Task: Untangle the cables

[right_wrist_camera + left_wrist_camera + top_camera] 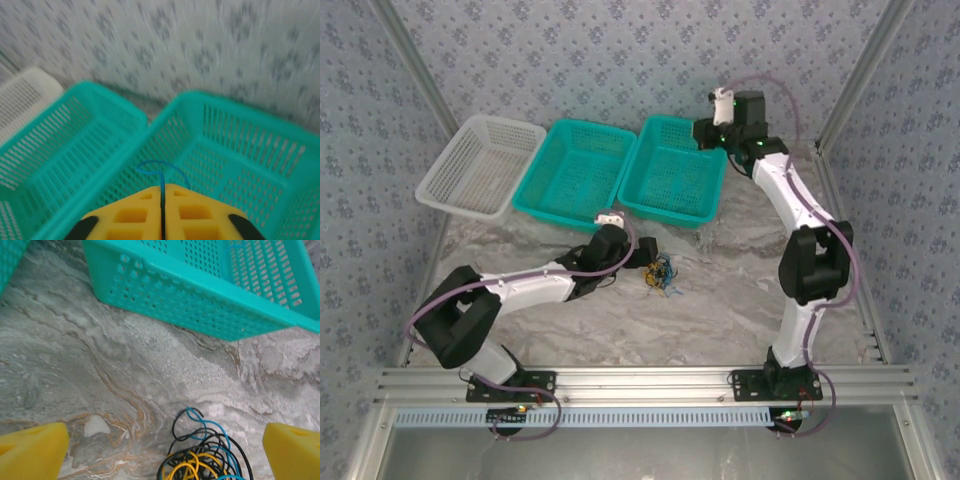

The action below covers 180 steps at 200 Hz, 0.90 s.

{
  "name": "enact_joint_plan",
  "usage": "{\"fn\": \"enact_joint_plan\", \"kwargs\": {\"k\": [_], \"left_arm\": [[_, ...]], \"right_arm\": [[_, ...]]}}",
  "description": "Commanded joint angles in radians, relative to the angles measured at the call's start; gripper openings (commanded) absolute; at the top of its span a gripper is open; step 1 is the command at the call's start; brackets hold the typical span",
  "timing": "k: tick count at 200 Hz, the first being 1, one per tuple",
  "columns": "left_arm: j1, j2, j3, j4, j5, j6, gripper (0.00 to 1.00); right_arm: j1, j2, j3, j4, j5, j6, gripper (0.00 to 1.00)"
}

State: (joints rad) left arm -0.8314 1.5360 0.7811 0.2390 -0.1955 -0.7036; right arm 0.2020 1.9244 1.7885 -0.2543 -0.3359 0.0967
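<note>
Where the right hand (162, 192) pinches, thin blue cable (162, 179) loops.

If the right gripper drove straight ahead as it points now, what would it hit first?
Probably the mesh floor of the teal basket; depth is unclear. The right gripper, jaws shut on a blue cable, points into it.

Lab robot cell (aluminium frame (650, 381), wallpapered walls (620, 60)).
</note>
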Motion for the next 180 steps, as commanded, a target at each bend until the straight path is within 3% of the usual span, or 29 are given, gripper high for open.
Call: {"fn": "enact_joint_plan", "kwargs": {"k": [1, 8, 17, 25, 28, 31, 117, 180], "left_arm": [[0.005, 0.024, 0.015, 0.042, 0.064, 0.016, 1.00], [0.005, 0.028, 0.011, 0.060, 0.070, 0.018, 0.99], [0.003, 0.031, 0.006, 0.079, 0.076, 0.021, 0.99], [0.004, 0.034, 0.001, 0.098, 0.079, 0.023, 0.99], [0.005, 0.034, -0.001, 0.106, 0.084, 0.025, 1.00], [0.003, 0.035, -0.001, 0.111, 0.087, 0.027, 1.00], [-0.006, 0.043, 0.029, 0.072, 0.096, 0.064, 0.99], [-0.006, 0.036, 0.058, -0.031, 0.062, 0.001, 1.00]], "right_arm": [[0.007, 0.033, 0.089, -0.125, 0.012, -0.021, 0.29], [0.007, 0.036, 0.097, -0.146, 0.026, -0.012, 0.34], [0.010, 0.022, 0.081, -0.144, 0.043, -0.004, 0.50], [0.011, 0.002, 0.054, -0.129, 0.052, 0.000, 0.76], [0.011, -0.006, 0.043, -0.125, 0.054, 0.001, 0.95], [0.011, -0.017, 0.032, -0.120, 0.056, 0.001, 0.99], [0.013, -0.410, -0.441, -0.087, 0.236, 0.111, 1.00], [0.023, -0.716, -0.770, -0.117, 0.349, 0.239, 1.00]]}}
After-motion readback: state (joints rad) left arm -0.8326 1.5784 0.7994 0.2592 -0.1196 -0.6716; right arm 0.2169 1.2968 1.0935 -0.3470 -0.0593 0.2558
